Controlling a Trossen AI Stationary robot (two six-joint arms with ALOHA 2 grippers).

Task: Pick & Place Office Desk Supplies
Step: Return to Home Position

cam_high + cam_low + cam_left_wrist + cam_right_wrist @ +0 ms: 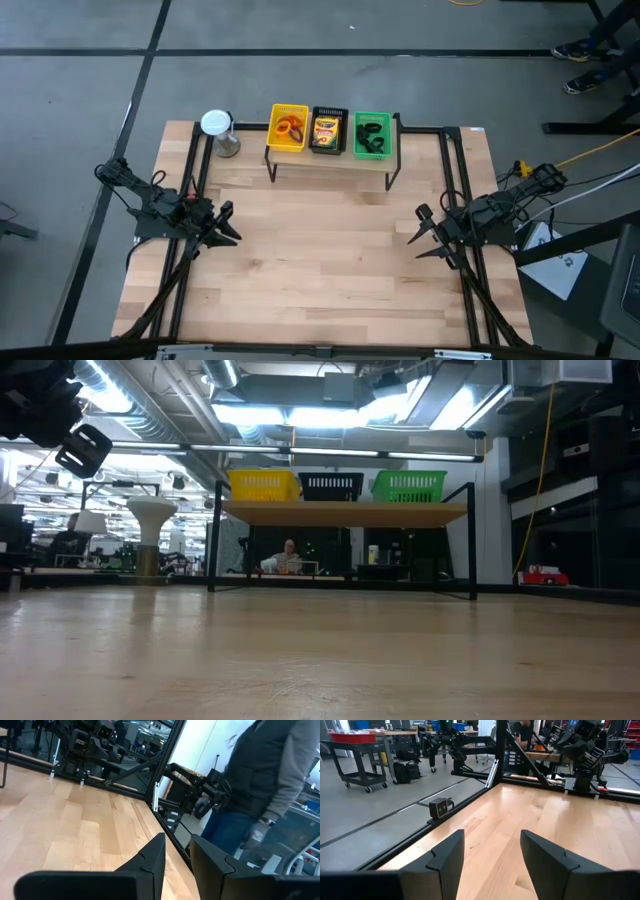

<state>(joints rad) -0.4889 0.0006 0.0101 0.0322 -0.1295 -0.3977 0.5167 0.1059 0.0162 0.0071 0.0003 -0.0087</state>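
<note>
On a raised shelf (330, 160) at the table's far edge stand three trays. The yellow tray (288, 128) holds orange rings (292, 128). The black tray (328, 130) holds a yellow printed box (326, 130). Black clips (371, 134) lie in the green tray (373, 136). In the low view only the tray walls show (331, 486). My left gripper (228, 224) (177, 837) hovers mostly shut near the table's left side. My right gripper (420, 232) (491, 834) hovers open near the right side. Both stand well short of the shelf and point toward the table's middle.
A grey cylinder with a white round top (218, 132) (152, 532) stands on the table left of the shelf. Black frame rails (196, 190) run along both table sides. A person (272, 780) stands beyond the table's right edge. Bare wood (320, 260) lies between the arms.
</note>
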